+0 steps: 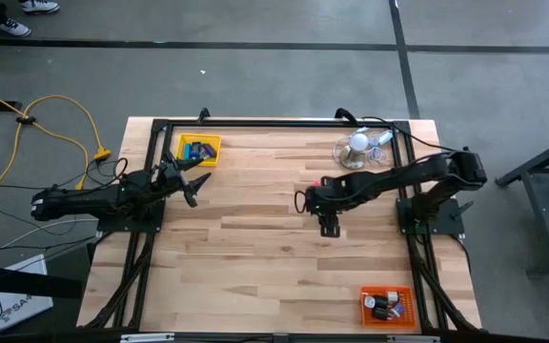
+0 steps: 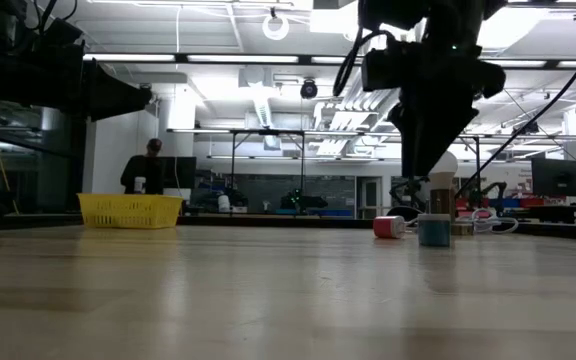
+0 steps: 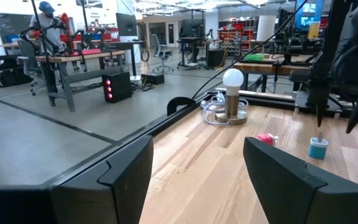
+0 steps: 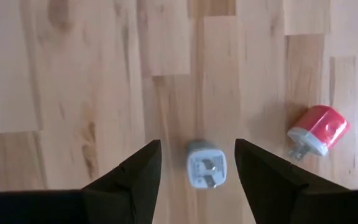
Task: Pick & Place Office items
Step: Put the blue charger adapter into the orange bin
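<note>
Right gripper [image 4: 194, 165] hangs over the middle of the worktop [image 1: 255, 248], pointing straight down, fingers apart and empty, straddling a small teal-grey plug block [image 4: 206, 163] that stands prongs-up on the wood. A red plug block [image 4: 317, 129] lies on its side nearby, off to one side and apart from the teal one. Step in hand looks like the pick of the teal block: it sits a bit closer to one finger, so centre first, then drop straight down and close on the flat sides below the prongs; keep clear of the red one. Likely goes to the orange tray [image 1: 387, 306] at the near right corner. Left gripper [image 1: 191, 181] waits wide open and empty beside the yellow tray [image 1: 199, 150], which holds blue bits.
</note>
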